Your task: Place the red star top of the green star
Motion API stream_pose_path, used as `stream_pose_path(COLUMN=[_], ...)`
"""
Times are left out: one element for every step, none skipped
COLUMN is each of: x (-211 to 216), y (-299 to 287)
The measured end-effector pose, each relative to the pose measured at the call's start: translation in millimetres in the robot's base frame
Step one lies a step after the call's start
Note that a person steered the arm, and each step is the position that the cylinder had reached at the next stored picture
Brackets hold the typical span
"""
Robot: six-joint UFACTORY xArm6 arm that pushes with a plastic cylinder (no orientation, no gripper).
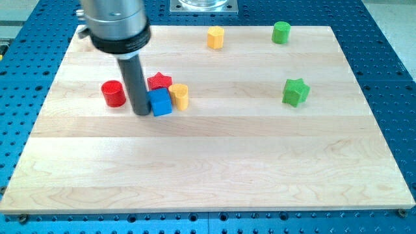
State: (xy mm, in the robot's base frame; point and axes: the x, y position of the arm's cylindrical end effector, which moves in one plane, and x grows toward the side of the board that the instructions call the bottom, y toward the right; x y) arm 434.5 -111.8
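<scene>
The wooden surface [214, 169] is filling most of the view, lying on a blue perforated base [19, 97]. Over its upper-left part the arm's dark cylindrical housing [116, 25] is hanging, and the rod [136, 81] is running straight down from it. There is no gripper on this arm, so nothing is being grasped or released — my tip [142, 113] is simply moving low over the surface.

The blue cube [160, 103] is sitting just to the view's right of my tip, touching it or nearly so. The red star [159, 82] is lying just above and to the right of my tip, right behind the blue cube, partly hidden by the cube. The yellow cylinder-like block [179, 96] is standing beyond the blue cube, against its right side. The red cylinder [114, 93] is sitting near my tip on the view's left.

The green star [295, 91] is lying well apart from my tip, far to the view's right — clear of the red star. Toward the view's top, the yellow hexagonal block [216, 38] and the green cylinder [281, 32] are sitting far off.
</scene>
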Motion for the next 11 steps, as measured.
stream_pose_path(x=[-30, -24, -27, -47, -46, -46, -64, -87, -55, 1, 42], y=[-17, -70, -91, -16, 84, 178, 230, 283, 298, 285, 261])
